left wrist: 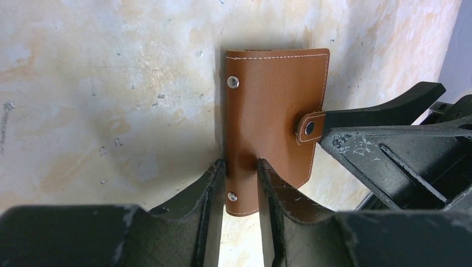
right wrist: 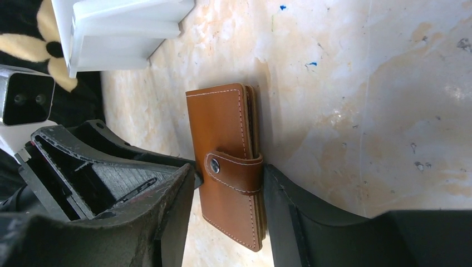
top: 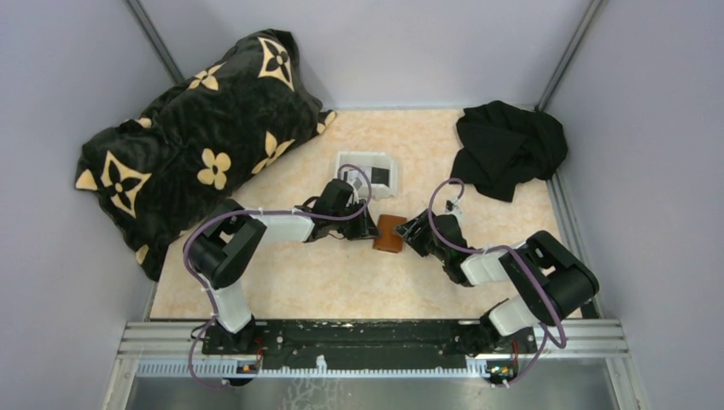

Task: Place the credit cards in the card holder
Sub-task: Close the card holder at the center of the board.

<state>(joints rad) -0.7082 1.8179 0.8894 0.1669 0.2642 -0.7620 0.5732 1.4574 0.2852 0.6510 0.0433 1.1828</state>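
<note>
Left hand (left wrist: 240,166), foreground: fingers parted narrowly over the spine edge of the card holder (left wrist: 273,94). One finger sits outside the stitched edge and the other across the brown leather face; whether they pinch it cannot be told. The holder lies closed on the tabletop (left wrist: 111,111), its snap strap (left wrist: 309,127) fastened. Right hand (right wrist: 229,169), opposite: fingers spread to either side of the holder, one touching the strap's fold; a firm grip cannot be confirmed. Just beside the left hand, on its far side, stands a white tray (top: 352,161). Further outboard lies a black pillow (top: 196,128) with tan flower motifs. Beyond the right hand lies a black cloth (top: 510,147).
</note>
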